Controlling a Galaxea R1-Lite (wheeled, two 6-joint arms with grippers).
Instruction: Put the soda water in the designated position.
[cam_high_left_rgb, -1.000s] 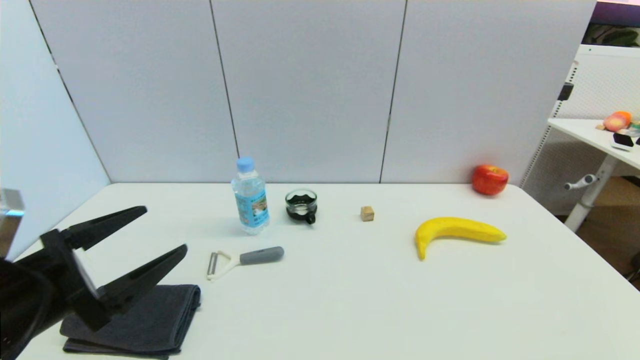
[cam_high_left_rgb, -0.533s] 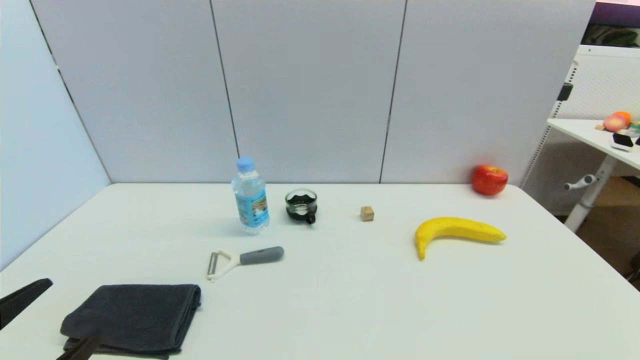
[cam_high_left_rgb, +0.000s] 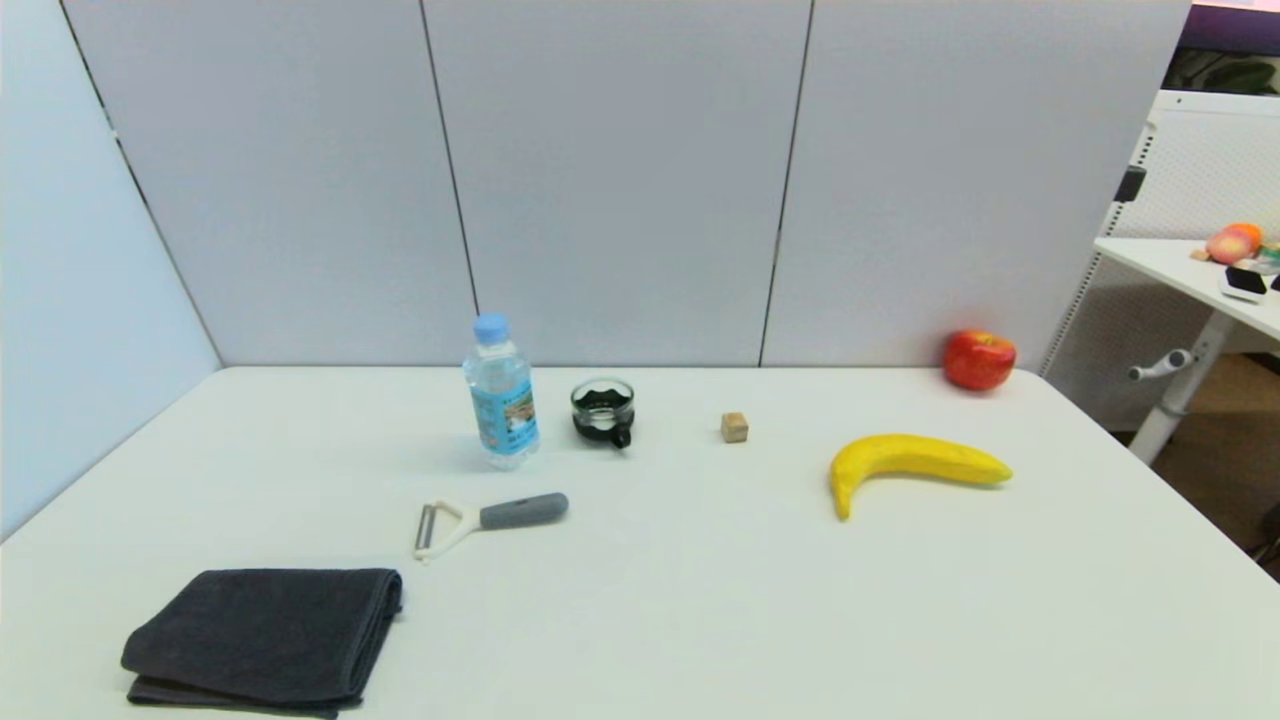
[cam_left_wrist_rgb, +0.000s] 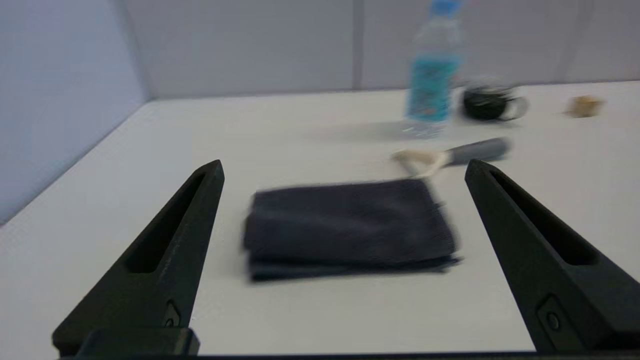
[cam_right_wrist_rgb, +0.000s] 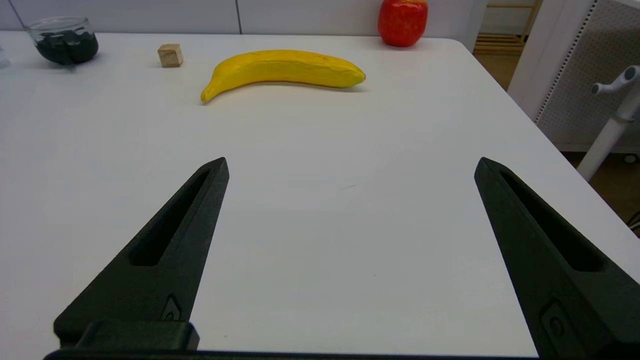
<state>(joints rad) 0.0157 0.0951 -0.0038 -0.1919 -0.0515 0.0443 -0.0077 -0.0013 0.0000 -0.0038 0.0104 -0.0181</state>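
Head view is showing that we are no longer reaching over the towel: our left gripper, spread wide and empty, has pulled back out of sight. We are leaving the soda water standing upright just beside the glass cup, released, so we are judging the placement finished, with our right gripper idling wide open over bare table.

- The left gripper had two long matte-black fingers, each tapering to a blunt point.
- Each finger carried a long recessed slot along its inner face, and a small round screw sat near its base.
- A flat black bar ran across the base below the fingers.
- The right gripper was built the same: black wedge-shaped fingers, slotted, with a screw low on each.
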